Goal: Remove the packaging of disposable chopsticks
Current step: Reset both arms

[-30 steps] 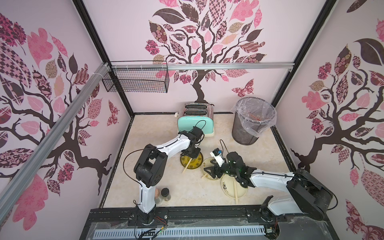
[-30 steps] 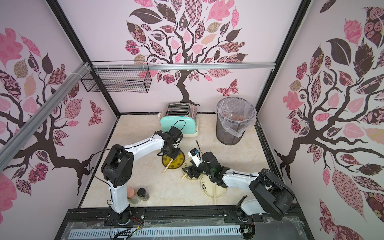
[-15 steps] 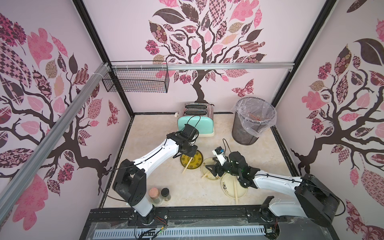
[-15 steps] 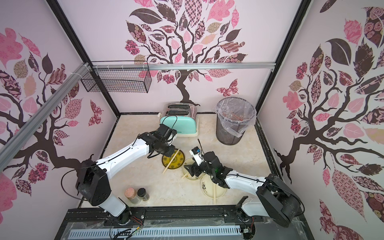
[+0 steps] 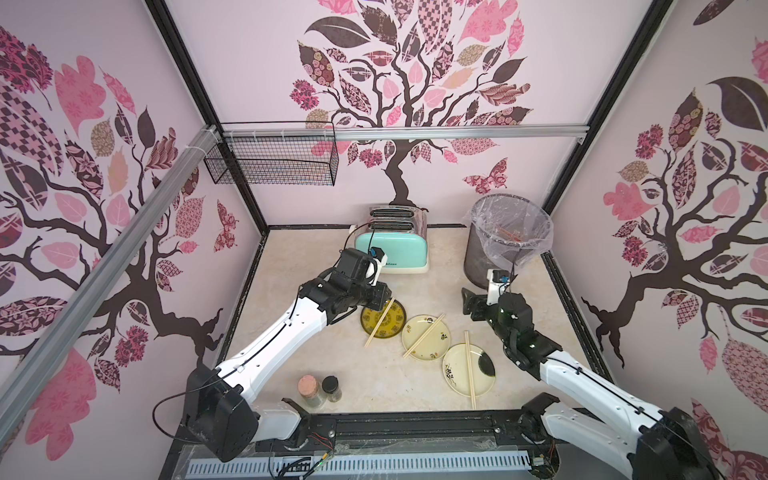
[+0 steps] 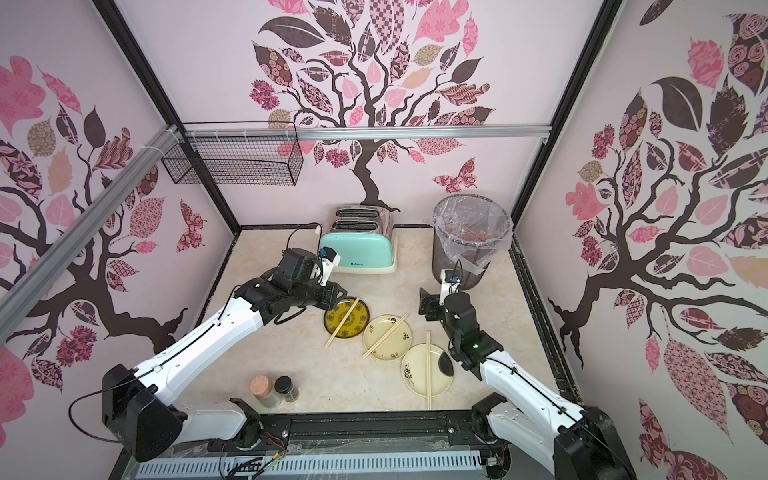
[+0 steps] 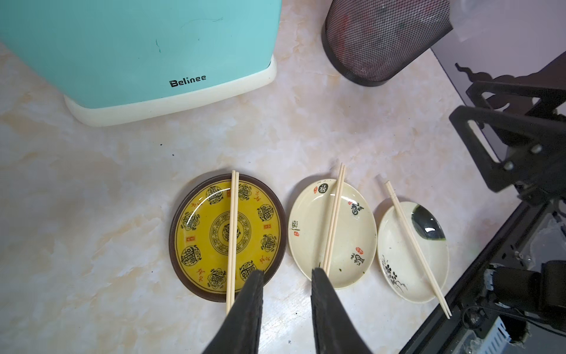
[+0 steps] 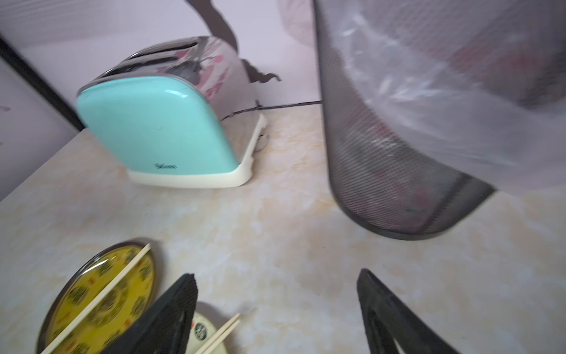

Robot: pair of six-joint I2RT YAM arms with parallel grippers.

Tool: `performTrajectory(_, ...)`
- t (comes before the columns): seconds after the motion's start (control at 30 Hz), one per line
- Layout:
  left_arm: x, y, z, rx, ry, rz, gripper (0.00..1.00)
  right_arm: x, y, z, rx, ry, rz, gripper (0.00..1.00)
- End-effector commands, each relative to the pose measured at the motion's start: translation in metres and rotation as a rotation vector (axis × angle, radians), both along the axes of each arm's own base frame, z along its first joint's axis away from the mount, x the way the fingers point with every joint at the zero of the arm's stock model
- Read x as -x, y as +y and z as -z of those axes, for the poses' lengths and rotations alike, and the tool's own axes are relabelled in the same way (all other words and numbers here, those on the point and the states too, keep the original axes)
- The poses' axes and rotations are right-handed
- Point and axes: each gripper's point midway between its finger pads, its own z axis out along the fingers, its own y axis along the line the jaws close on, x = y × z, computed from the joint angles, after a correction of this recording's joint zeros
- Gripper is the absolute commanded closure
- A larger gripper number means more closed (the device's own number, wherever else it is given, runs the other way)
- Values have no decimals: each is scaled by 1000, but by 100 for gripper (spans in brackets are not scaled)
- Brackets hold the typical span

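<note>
Yellow plate [image 7: 199, 214], dark brown rim, is showing black medallions and red marks. Chopsticks [image 7: 232, 230] are appearing pale tan. Mint toaster [image 7: 137, 46] is contrasting with the beige marbled worktop [image 7: 92, 184].

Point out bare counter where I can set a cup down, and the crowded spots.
Bare: between toaster and bin; between jars and front cream plate. Crowded: the row from that plate up to the yellow plate, chopsticks lying across each.

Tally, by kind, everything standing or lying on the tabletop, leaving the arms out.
Plates: 3
Chopstick pairs: 3
Jars: 2
Toaster: 1
Waste bin: 1
Total: 10
</note>
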Motion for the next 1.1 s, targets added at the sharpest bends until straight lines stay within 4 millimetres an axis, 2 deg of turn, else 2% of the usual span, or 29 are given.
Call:
performTrajectory(0.0, -7, 4, -7, 82, -3, -41, 69, 3, -73, 6, 23, 33, 311, 12)
performTrajectory(0.1, -12, 16, -8, 100, -16, -92, 69, 3, -123, 11, 34, -4, 450, 10)
performTrajectory(0.17, -14, 21, -8, 107, -29, -115, 68, -3, -141, 14, -5, -58, 469, 9)
performTrajectory(0.23, -17, 24, -8, 98, -38, -127, 68, -10, -144, 13, 40, -128, 457, 7)
performTrajectory(0.33, -21, 30, -5, 96, -38, -150, 68, -27, -146, 21, 119, -139, 451, 2)
performTrajectory(0.4, -24, 32, -4, 104, -34, -161, 68, -40, -139, 27, 137, -152, 401, 1)
performTrajectory(0.43, -25, 34, -4, 102, -38, -166, 68, -49, -137, 40, 124, -70, 390, 1)
performTrajectory(0.47, -26, 35, -4, 98, -43, -169, 68, -56, -134, 39, 104, -65, 371, 1)
performTrajectory(0.5, -27, 38, -5, 92, -53, -177, 68, -59, -127, 40, 84, -102, 332, 1)
performTrajectory(0.6, -34, 50, -4, 57, -87, -220, 68, -52, -128, 65, 81, -95, 338, 1)
performTrajectory(0.67, -39, 59, -2, 45, -102, -249, 68, -44, -122, 66, 81, -171, 308, 1)
performTrajectory(0.77, -50, 92, 2, -5, -110, -345, 71, -45, -123, 69, 96, -174, 328, 1)
performTrajectory(0.83, -60, 123, 2, 0, -142, -461, 70, -48, -123, 73, 107, -132, 340, 1)
performTrajectory(0.97, -78, 179, 0, 8, -292, -659, 57, -48, -123, 73, 111, -130, 340, 1)
performTrajectory(1.07, -86, 201, 17, -58, -371, -696, 51, -48, -123, 72, 112, -135, 339, 1)
